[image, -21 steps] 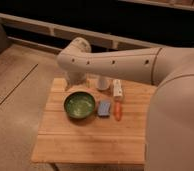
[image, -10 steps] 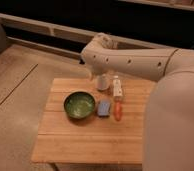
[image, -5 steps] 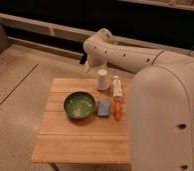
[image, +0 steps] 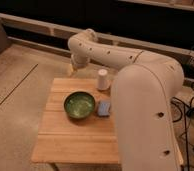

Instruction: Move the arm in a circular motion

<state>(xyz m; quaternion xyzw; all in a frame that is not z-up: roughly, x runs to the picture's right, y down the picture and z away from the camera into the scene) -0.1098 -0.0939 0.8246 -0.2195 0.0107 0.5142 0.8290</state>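
Observation:
The arm [image: 140, 95] is a very large cream-white tube with small dark holes. It rises from the lower right, bends at a rounded elbow [image: 84, 44] above the far left of the wooden table [image: 70, 140], and turns down. The gripper [image: 72, 69] hangs below that elbow, just beyond the table's far left corner, touching nothing that I can see. The arm's thick near segment covers the right side of the table.
A green bowl [image: 80, 105] sits mid-table. A white cup [image: 103, 79] stands at the far edge, and a small blue object [image: 105, 107] lies right of the bowl, against the arm. A dark wall with a rail runs behind. Cables lie at the right.
The elbow and gripper have swung left, from above the white cup to the table's far left corner. The thick segment now hides the orange item by the blue object.

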